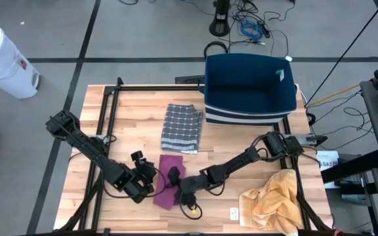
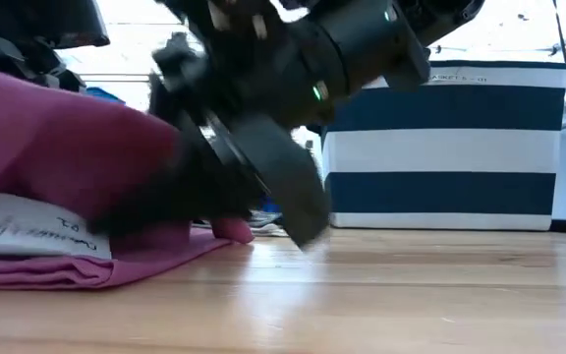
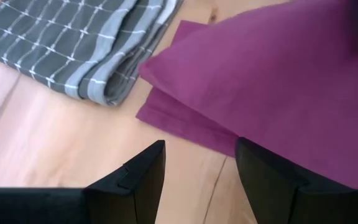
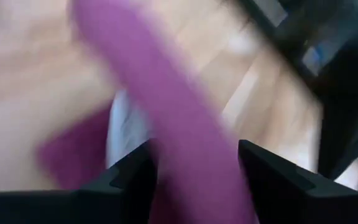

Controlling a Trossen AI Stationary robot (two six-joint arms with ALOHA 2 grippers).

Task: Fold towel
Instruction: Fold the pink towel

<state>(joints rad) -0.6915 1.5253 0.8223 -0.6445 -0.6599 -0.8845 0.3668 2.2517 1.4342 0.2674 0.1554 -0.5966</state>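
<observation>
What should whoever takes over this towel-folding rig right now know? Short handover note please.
Left tool: open, empty, low over the table at the left edge of the purple towel.
Right tool: fingers on either side of a raised fold of the purple towel, which runs between them; whether it grips is unclear.
Things: purple towel at front centre of the table; grey checked towel folded behind it; yellow cloth bunched at the front right corner; blue striped basket at the back.
Done: grey towel folded; purple towel partly doubled over.
Left: finish folding and flatten the purple towel; yellow cloth untouched.
</observation>
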